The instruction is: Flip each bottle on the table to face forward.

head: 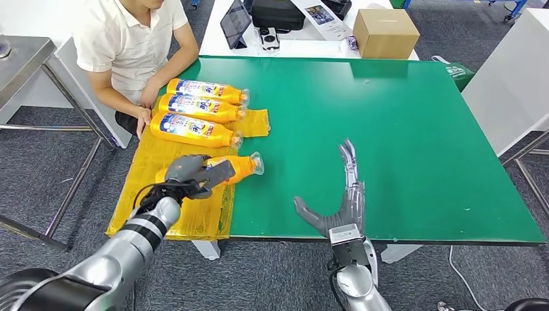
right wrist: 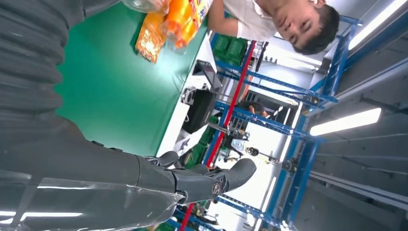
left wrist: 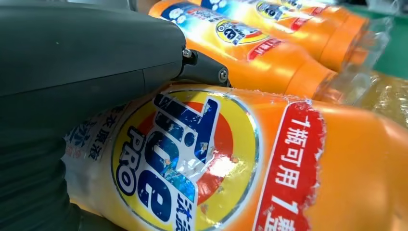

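Note:
Several orange detergent bottles lie on their sides on a yellow plastic sheet (head: 194, 214) at the left of the green table (head: 401, 116). Three of them (head: 194, 109) lie in a row, labels up, clear caps toward the table's middle. My left hand (head: 194, 173) grips the nearest bottle (head: 241, 167) around its body. In the left wrist view this bottle (left wrist: 269, 163) shows its round blue and red front label, with my fingers (left wrist: 86, 62) across it. My right hand (head: 342, 201) is raised and open above the green top, holding nothing.
A person in a white shirt (head: 129, 39) sits at the far left corner, hands next to the bottle row. Behind the green table, a white table carries a cardboard box (head: 385, 32), a tablet (head: 234, 23) and a black bag (head: 278, 13). The right of the green top is bare.

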`<state>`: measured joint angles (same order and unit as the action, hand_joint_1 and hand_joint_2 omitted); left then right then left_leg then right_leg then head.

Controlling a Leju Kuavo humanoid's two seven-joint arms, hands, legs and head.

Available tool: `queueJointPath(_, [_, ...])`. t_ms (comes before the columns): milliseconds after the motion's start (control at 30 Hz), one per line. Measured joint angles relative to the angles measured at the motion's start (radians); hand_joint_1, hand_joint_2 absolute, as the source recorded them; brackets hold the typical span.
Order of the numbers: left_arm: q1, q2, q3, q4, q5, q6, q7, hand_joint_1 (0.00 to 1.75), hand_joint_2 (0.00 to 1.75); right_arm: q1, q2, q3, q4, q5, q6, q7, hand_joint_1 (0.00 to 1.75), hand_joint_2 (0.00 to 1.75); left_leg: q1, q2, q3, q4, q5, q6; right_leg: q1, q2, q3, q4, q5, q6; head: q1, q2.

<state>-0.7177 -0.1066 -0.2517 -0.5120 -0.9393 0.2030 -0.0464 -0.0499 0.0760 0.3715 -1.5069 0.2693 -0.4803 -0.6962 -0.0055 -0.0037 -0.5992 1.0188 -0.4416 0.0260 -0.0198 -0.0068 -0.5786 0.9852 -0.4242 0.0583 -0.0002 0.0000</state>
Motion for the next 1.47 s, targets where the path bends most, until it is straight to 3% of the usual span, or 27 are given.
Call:
queueJointPath(33, [-0.014,0.004,0.006,0.016,0.008,-0.01,0.002,0.16,1.75,0.0,0.0,0.002,0.002,-0.008,0.002,0.0,0.0,1.75,0.0,0.0,0.0,0.0,0.0,0.0,0.0,0.0,0.0,0.0,0.0,0.0,0.0,0.0])
queueJointPath(100, [-0.03,0.009,0.014,0.04,0.011,-0.023,0.005,0.0,1.75,0.0,0.0,0.003,0.006,-0.02,0.008,0.0,0.0,1.75,0.0,0.0,0.0,0.0,0.0,0.0,0.0,0.0,0.0,0.0,0.0,0.0,0.0,0.0])
queueJointPath(600, [-0.072,0.018,0.012,0.128,-0.03,-0.142,0.021,0.0,1.75,0.001,-0.002,0.003,0.021,-0.041,0.031,0.0,0.0,1.75,0.0,0.0,0.001,0.0,0.0,0.0,0.0,0.0,0.0,0.0,0.0,0.0,0.0,0.0])
queueJointPath(800, [-0.079,0.017,0.005,0.133,-0.027,-0.184,-0.044,0.0,1.75,0.0,-0.004,0.003,0.032,-0.051,0.032,0.0,0.0,1.75,0.0,0.0,0.001,0.0,0.0,0.0,0.0,0.0,0.0,0.0,0.0,0.0,0.0,0.0])
queueJointPath(900, [-0.063,0.011,0.005,0.125,-0.004,-0.086,-0.106,0.0,1.75,0.0,-0.005,0.003,0.034,-0.05,0.032,0.0,0.0,1.75,0.0,0.0,0.001,0.0,0.0,0.0,0.0,0.0,0.0,0.0,0.0,0.0,0.0,0.0])
queueJointPath(1033, [0.005,-0.026,0.022,0.051,0.108,0.161,-0.251,0.0,1.75,0.001,-0.007,0.002,0.041,-0.032,0.031,0.0,0.0,1.75,0.0,0.0,0.0,0.0,0.0,0.0,-0.001,0.0,0.0,0.0,0.0,0.0,0.0,0.0])
queueJointPath(1100, [0.05,-0.052,0.037,-0.007,0.175,0.242,-0.327,0.0,1.75,0.003,-0.007,0.002,0.043,-0.023,0.028,0.0,0.0,1.75,-0.001,0.0,0.0,0.0,0.0,0.0,-0.001,0.0,0.0,0.0,0.0,0.0,0.0,0.0])
queueJointPath(1267, [0.149,-0.095,0.056,-0.127,0.305,0.302,-0.413,0.0,1.75,0.011,-0.007,0.002,0.05,-0.015,0.02,0.0,0.0,1.75,-0.001,0.0,-0.001,0.0,-0.001,0.0,-0.001,0.0,-0.001,-0.001,0.0,0.0,0.0,0.0])
queueJointPath(1467, [0.224,-0.106,0.038,-0.258,0.378,0.305,-0.422,0.0,1.75,0.019,-0.007,0.001,0.057,-0.006,0.018,0.0,0.0,1.75,0.0,0.0,0.0,0.0,-0.001,0.0,0.0,0.0,-0.001,-0.001,0.0,0.0,0.0,0.0])
